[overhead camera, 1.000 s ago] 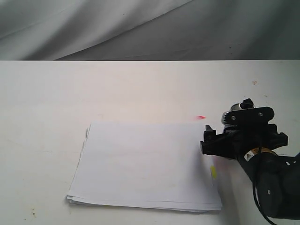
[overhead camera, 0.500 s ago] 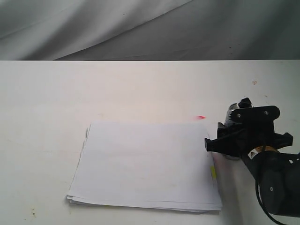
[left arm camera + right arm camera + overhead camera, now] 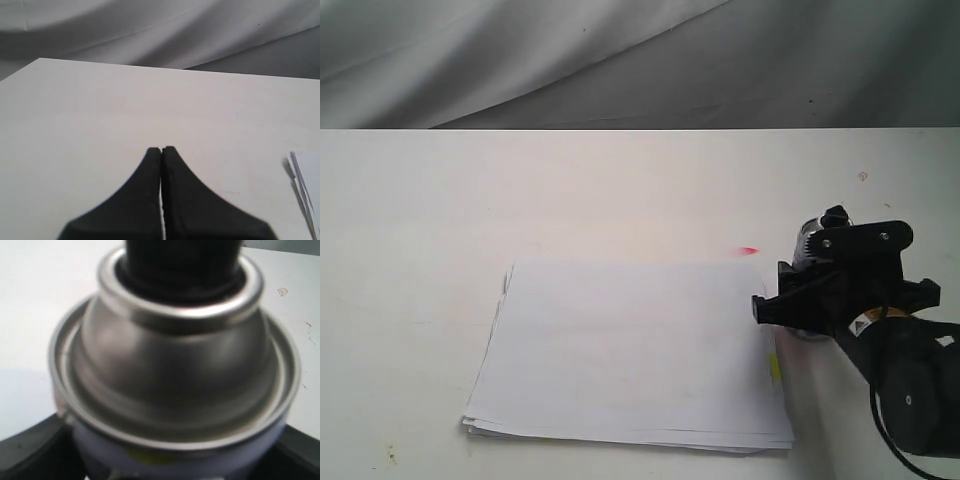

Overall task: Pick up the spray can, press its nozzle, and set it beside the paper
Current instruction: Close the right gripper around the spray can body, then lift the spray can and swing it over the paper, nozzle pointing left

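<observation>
The spray can (image 3: 175,370) fills the right wrist view with its silver dome and black nozzle (image 3: 180,260). My right gripper (image 3: 170,462) is shut on the can's body, a black finger (image 3: 30,450) on each side. In the exterior view the can's top (image 3: 808,243) and nozzle (image 3: 835,215) stick up above the right gripper (image 3: 810,280), just off the right edge of the paper (image 3: 630,350). Whether the can touches the table is hidden. The left gripper (image 3: 161,150) is shut on nothing above bare table, a corner of the paper (image 3: 307,175) off to one side.
A small red mark (image 3: 749,251) lies on the white table (image 3: 620,190) near the paper's far right corner. A yellow mark (image 3: 775,368) sits at the paper's right edge. Grey cloth (image 3: 620,60) hangs behind the table's far edge.
The right gripper with the can shifted a little to the right, then moved slightly back left and up beside the paper. The paper has not moved.
</observation>
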{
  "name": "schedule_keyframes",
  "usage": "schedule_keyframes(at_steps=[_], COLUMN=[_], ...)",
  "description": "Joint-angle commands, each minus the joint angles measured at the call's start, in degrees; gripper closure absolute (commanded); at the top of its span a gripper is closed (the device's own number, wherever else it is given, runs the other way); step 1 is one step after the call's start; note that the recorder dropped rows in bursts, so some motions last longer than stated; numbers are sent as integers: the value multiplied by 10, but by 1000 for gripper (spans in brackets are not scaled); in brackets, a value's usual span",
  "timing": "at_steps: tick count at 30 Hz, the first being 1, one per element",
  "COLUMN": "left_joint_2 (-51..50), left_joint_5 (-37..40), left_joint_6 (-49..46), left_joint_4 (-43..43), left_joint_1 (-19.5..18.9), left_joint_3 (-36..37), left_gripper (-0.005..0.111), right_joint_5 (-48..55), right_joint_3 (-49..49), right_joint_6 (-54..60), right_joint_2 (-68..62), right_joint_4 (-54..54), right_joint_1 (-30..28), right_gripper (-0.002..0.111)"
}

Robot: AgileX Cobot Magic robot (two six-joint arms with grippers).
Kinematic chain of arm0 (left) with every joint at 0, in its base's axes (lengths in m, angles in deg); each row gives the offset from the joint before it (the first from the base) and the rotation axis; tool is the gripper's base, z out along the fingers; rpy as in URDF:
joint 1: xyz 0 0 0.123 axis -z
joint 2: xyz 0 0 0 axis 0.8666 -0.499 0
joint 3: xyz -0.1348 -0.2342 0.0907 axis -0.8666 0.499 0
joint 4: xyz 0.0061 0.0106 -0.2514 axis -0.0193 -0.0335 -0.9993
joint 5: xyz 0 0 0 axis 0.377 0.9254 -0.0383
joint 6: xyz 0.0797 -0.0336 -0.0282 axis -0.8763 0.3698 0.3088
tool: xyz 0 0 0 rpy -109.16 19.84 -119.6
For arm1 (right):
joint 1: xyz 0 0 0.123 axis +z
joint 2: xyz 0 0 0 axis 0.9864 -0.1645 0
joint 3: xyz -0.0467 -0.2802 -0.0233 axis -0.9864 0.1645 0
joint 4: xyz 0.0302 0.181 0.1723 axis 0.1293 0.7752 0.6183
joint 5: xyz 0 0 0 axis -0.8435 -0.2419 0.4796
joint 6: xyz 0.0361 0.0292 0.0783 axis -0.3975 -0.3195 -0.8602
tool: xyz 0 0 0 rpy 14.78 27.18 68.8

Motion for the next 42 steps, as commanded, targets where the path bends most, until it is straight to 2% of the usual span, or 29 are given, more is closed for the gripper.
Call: schedule_keyframes(at_steps=[1, 10, 14, 19, 23, 29, 31, 33, 42], left_joint_2=[1, 1, 1, 1, 1, 1, 1, 1, 1], left_joint_5=[-3, -3, -3, -3, -3, -3, -3, -3, -3], left_joint_6=[2, 2, 2, 2, 2, 2, 2, 2, 2], left_joint_4=[-3, -3, -3, -3, -3, -3, -3, -3, -3], left_joint_1=[1, 1, 1, 1, 1, 1, 1, 1, 1], left_joint_3=[3, 3, 3, 3, 3, 3, 3, 3, 3], left_gripper=[107, 107, 107, 107, 107, 107, 107, 107, 107], right_joint_5=[45, 263, 396, 541, 597, 735, 775, 814, 884], right_joint_3=[-2, -14, -63, -151, -219, -299, -304, -304, -304], right_joint_6=[37, 122, 133, 114, 1, -342, -443, -513, -645], right_joint_2=[94, 305, 359, 368, 362, 335, 322, 310, 226], right_joint_4=[-8, 0, -12, -85, -241, -650, -800, -904, -1155], right_joint_1=[-1, -1, -1, -1, -1, 1, 16, 37, 149], right_gripper=[108, 108, 108, 108, 108, 108, 108, 108, 108])
